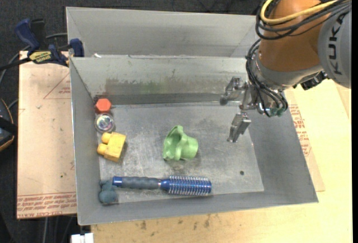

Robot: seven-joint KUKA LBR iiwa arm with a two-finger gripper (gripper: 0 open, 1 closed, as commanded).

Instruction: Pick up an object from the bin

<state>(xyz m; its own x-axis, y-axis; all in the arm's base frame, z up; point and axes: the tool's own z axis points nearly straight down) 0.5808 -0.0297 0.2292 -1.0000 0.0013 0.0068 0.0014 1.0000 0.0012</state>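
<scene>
Camera view: I look down into the grey metal bin (pixel 168 77) from above. The arm comes in from the right.
Gripper (pixel 234 116): it hangs over bare floor in the right half of the bin, near the far wall. Its two metal fingers (pixel 239 127) look spread, with nothing between them.
Why it sits there: I judge that it is above the floor and not yet committed to any thing, since nothing lies under it.
Nearest thing: a green crumpled lump (pixel 180 144) lies mid-bin, to the left of the gripper and somewhat nearer. It stands alone and is clear of the walls, so I judge it the easiest to pick.
Brush: a blue hairbrush (pixel 162 185) lies flat along the near wall, with its bristle head to the right and a grey end at the left.
Left group: an orange hexagonal piece (pixel 103 105), a small shiny round thing (pixel 104 122) and a yellow block (pixel 112 146) sit in a row close against the left wall.
Risk there: the sloping wall leaves little room for open jaws, I think.
Task state: nothing has been lifted. Every thing rests on the bin floor.
</scene>
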